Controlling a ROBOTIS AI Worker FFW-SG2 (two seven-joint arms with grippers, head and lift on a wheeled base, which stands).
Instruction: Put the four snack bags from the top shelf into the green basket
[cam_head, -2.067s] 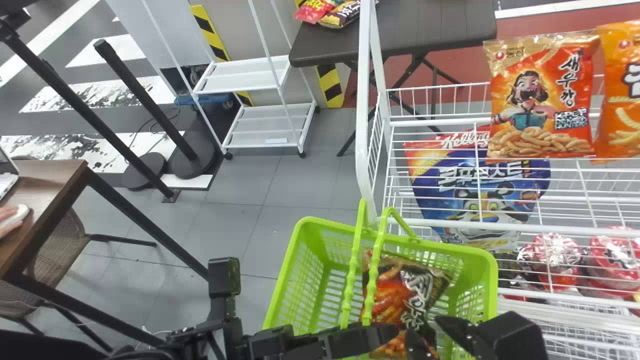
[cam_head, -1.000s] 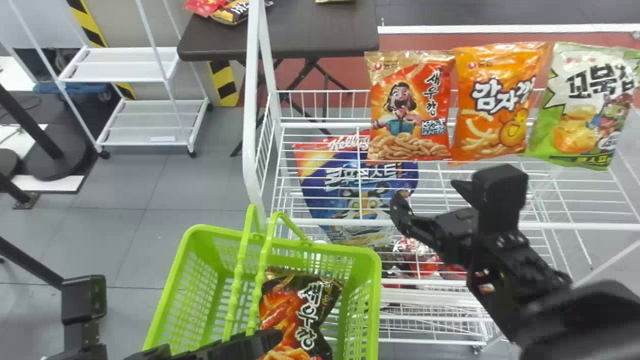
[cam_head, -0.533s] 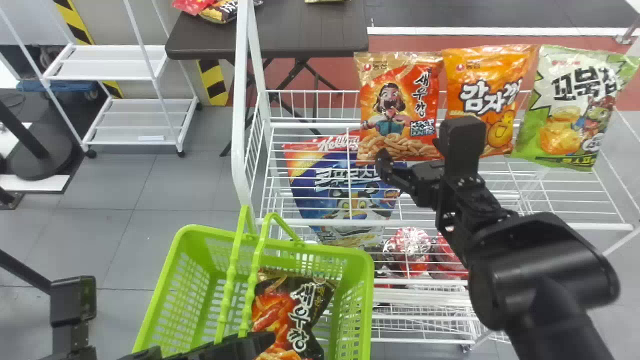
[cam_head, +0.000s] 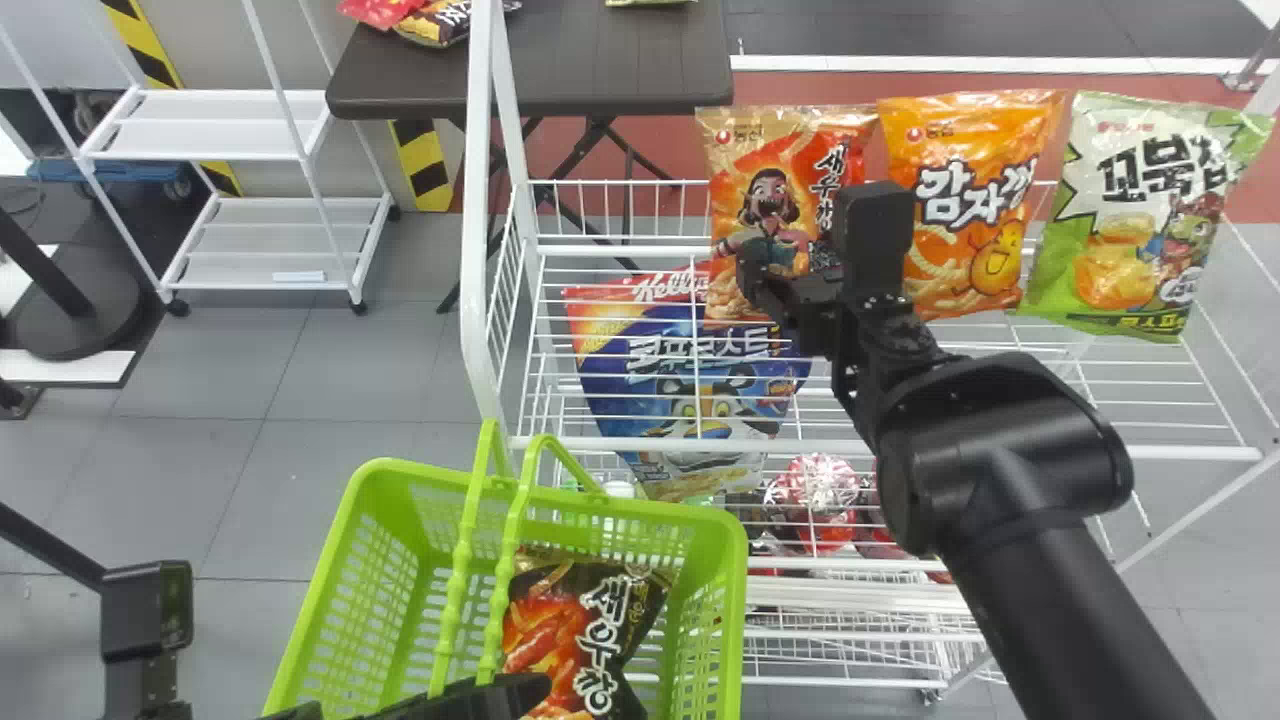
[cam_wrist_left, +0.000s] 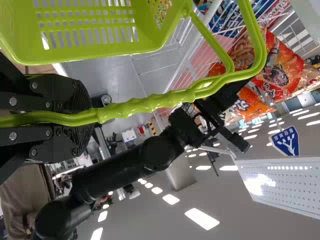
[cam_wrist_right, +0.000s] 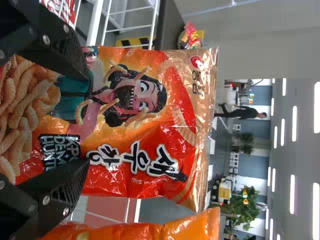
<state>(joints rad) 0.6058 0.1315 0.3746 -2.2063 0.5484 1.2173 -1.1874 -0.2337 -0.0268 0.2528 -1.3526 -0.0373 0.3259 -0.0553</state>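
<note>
Head view: field swung rightward since 2.1 s ago; basket (cam_head: 650, 505), then right of centre, now left of it. Orange bag (cam_head: 965, 160), formerly cut by picture edge, now whole; green bag (cam_head: 1130, 245) newly in view. Right gripper (cam_head: 795, 250) raised from over basket, past front rail (cam_head: 600, 443), to front of red bag (cam_head: 768, 205); at 0.5 s ago, lower, by bag's bottom edge. Basket slightly nearer picture's bottom edge than then.

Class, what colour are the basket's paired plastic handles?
Handles: lime green, clearest in the left wrist view.
</note>
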